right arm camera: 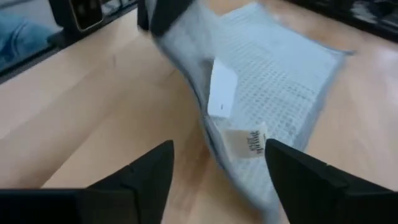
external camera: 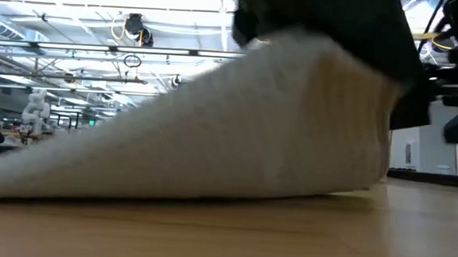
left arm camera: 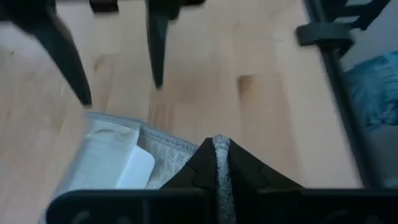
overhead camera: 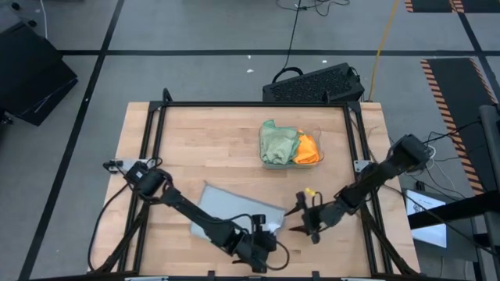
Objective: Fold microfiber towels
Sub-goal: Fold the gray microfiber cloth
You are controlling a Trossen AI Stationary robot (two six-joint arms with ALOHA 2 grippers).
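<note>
Fingers of the left gripper (overhead camera: 266, 231) pinch one corner of the light grey square microfiber towel (overhead camera: 234, 212), lifting it off the wooden worktop (overhead camera: 203, 148) while the rest lies flat near the front edge. Just beside that corner, the right gripper (right arm camera: 214, 171) hovers with fingers spread wide and empty. If it closes on the dangling white care tags (right arm camera: 222, 98) rather than the hem, the towel could slip or fold crooked. Other towels sit bunched in the clear shallow plastic tray (overhead camera: 319, 140).
</note>
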